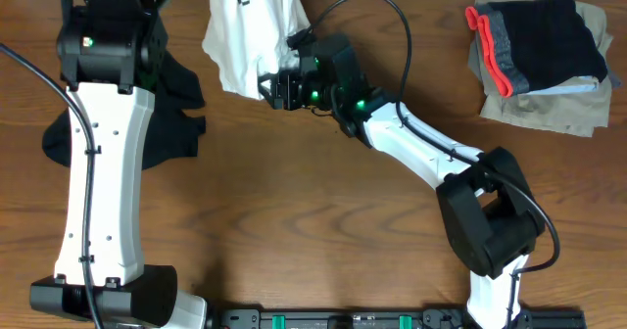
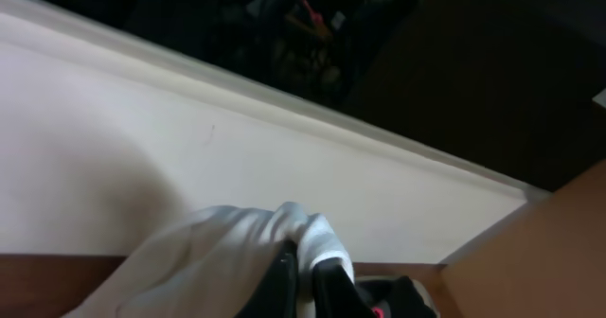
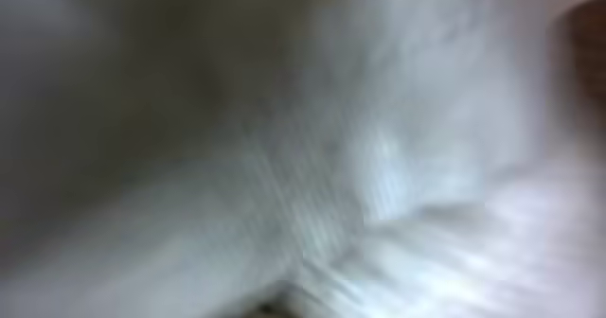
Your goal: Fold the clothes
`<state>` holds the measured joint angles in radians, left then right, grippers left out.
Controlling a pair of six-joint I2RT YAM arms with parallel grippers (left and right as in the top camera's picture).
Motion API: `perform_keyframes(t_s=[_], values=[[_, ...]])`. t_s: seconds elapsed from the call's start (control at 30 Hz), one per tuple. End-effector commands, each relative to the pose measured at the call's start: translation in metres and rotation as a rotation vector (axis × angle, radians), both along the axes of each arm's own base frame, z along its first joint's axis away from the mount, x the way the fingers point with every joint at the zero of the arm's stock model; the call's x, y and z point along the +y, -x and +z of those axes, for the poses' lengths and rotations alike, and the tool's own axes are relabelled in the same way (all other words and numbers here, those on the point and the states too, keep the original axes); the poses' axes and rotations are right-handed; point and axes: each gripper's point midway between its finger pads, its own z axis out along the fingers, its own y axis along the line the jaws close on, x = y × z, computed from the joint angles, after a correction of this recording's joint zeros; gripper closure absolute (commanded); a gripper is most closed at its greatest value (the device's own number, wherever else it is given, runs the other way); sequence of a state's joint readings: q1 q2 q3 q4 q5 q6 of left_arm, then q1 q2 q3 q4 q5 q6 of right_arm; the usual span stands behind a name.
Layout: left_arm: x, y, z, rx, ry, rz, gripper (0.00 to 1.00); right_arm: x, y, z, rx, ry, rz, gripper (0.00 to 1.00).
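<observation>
The scene is taken for a robotics test station, not a home. A brown wood-grain bench (image 1: pixel 294 231) is worked by a white-and-black left robot arm (image 1: pixel 98 172) and a matching right robot arm (image 1: pixel 431 153). Both are fixed at a black mounting rail (image 1: pixel 323 319) on the near edge, with black cables (image 1: pixel 377 6) left exposed. A plain white panel (image 2: pixel 189 138) is set behind the bench.

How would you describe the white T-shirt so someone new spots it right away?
Look along the far edge of the wooden table, near the middle. The white T-shirt hangs there from the left gripper, with the right gripper at its lower edge. It is the only white garment: the black garment lies to its left, and the folded stack at far right is dark and khaki.
</observation>
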<state>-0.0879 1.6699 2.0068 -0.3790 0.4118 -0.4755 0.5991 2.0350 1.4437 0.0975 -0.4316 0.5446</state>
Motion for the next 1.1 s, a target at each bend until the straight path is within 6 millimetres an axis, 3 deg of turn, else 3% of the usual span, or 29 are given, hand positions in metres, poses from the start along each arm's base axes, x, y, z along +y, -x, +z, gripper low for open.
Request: perform_keyframes(t_s=[0.0,0.13,0.27,0.4,0.57,0.67,0.83,1.07], values=[[0.001,0.008,0.007,-0.005,-0.004,0.002,0.94,0.002,-0.005,0.009,-0.022,-0.027,0.000,0.99],[0.002,0.012,-0.015,0.053,-0.089,-0.009,0.94,-0.007,-0.006,0.022,-0.028,-0.062,0.041,0.99],[0.030,0.010,-0.041,0.155,-0.141,0.112,0.94,-0.030,-0.007,0.034,-0.014,-0.069,0.076,0.99],[0.064,0.011,-0.060,0.226,-0.210,0.228,0.94,-0.066,-0.006,0.041,-0.016,0.011,0.065,0.99],[0.113,0.017,-0.079,0.313,-0.267,0.375,0.94,-0.128,-0.004,0.055,-0.036,0.164,-0.024,0.99],[0.133,0.022,-0.087,0.355,-0.281,0.411,0.94,-0.166,-0.005,0.071,-0.073,0.252,-0.105,0.99],[0.144,0.029,-0.105,0.427,-0.312,0.414,0.94,-0.203,0.000,0.103,-0.154,0.318,-0.181,0.99],[0.142,0.034,-0.143,0.564,-0.357,0.374,0.94,-0.217,0.024,0.144,-0.223,0.310,-0.197,0.99]])
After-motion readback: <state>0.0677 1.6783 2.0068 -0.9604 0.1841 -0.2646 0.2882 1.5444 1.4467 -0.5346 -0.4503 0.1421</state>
